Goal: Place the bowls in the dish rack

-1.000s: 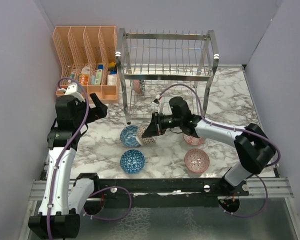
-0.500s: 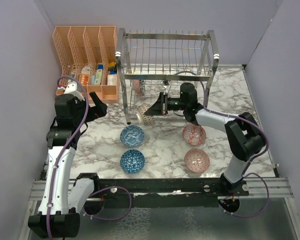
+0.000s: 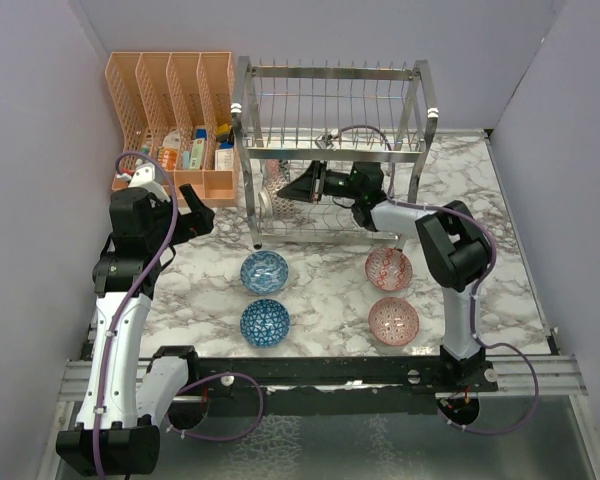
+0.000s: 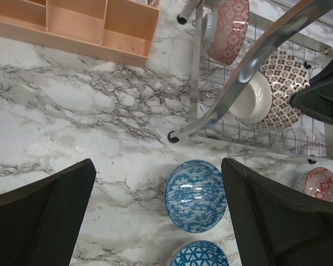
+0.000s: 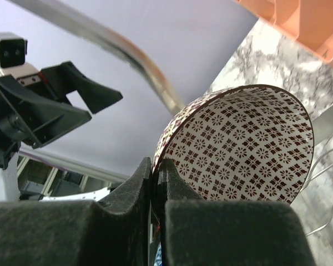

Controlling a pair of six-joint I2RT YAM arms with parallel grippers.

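My right gripper [image 3: 302,187] reaches into the lower tier of the dish rack [image 3: 330,72], shut on the rim of the dark-and-white bowl [image 5: 244,144]. That bowl [image 4: 277,91] is held on edge above the tines. A pink-red bowl [image 4: 227,27] stands on edge further back in the same tier. On the table lie two blue bowls [image 3: 264,271] [image 3: 265,322] and two reddish patterned bowls [image 3: 389,268] [image 3: 393,320]. My left gripper [image 4: 158,164] hangs open above the marble, left of the rack, holding nothing, with the nearer blue bowl [image 4: 195,195] off to its right.
An orange mesh organizer [image 3: 170,120] with small packets stands at the back left, a little off the rack's left side. Purple walls close in the table on the left, back and right. The rack's front left leg [image 4: 180,133] stands near the blue bowls.
My right arm has lifted the dark-and-white bowl from beside the blue bowl and carried it back into the rack's lower tier. The left arm has stayed put.
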